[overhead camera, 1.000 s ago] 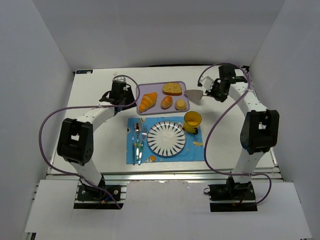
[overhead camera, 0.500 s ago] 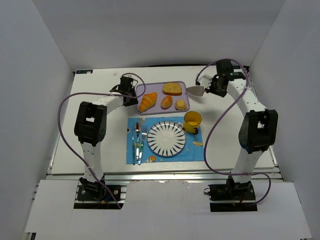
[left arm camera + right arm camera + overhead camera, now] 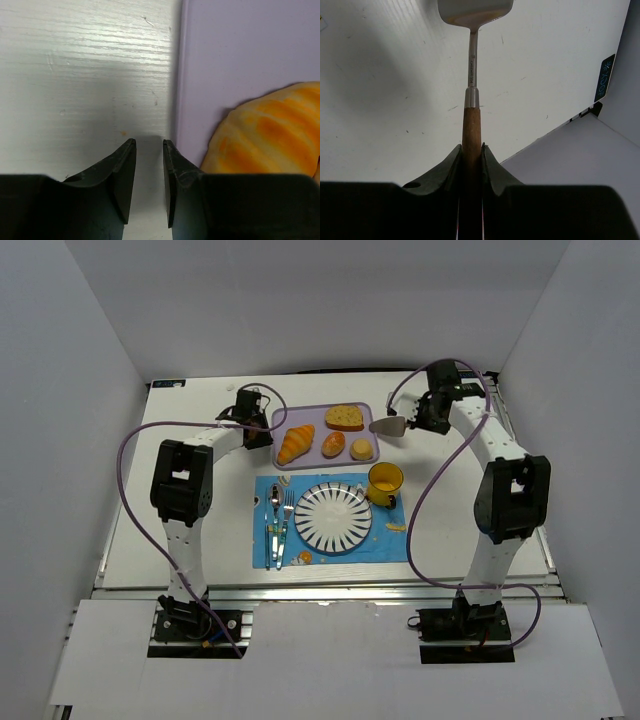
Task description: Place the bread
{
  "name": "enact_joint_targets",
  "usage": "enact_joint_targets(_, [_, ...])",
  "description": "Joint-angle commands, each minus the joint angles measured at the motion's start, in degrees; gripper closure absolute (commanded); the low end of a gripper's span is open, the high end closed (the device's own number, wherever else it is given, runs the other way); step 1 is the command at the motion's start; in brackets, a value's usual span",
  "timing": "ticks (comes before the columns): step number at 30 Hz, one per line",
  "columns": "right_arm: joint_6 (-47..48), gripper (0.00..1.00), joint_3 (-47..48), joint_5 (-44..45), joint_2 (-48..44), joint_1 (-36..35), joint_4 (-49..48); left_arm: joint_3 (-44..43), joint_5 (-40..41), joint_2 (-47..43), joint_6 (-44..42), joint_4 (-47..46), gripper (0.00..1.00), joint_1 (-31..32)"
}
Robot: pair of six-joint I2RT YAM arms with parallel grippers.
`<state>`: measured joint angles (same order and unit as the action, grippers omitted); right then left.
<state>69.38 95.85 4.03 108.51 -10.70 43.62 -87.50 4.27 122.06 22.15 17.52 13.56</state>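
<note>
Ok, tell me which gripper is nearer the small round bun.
Right. The right gripper, holding a spatula, sits just right of the tray, near the bun. The left gripper is at the tray's left edge, beyond the croissant.

- The bun [image 3: 361,448] is small and round, light golden-tan with a paler top.
- I see it whole from overhead, sitting flat on the lavender tray [image 3: 310,416], in the tray's near right corner.
- The darker oval roll [image 3: 333,444] lies just to its left, and the toast slice [image 3: 344,418] lies farther back on the tray.
</note>
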Motion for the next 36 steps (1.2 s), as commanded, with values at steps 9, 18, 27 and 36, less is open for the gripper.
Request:
enact_joint_targets(9, [6.73,1.00,4.78,-0.08,1.26,-0.46,1.03,0.32,-4.18,-1.83,-0.53,-3.54,0.61,0.06])
enact_joint_targets(18, [8.40,1.00,4.17,-0.17,1.09,-0.90,1.91,-0.21,-7.52,-0.51,-0.44,-4.42,0.63,0.06])
enact_joint_targets(27, [10.15,1.00,5.13,0.19,1.44,-1.08,2.79,-2.67,-7.17,1.60,-1.15,-1.79,0.66,0.06])
enact_joint_targets(36, [12.26,1.00,6.27,0.27,1.35,-1.17,3.76,-4.61,-7.00,4.24,-2.64,1.20,0.74,0.06])
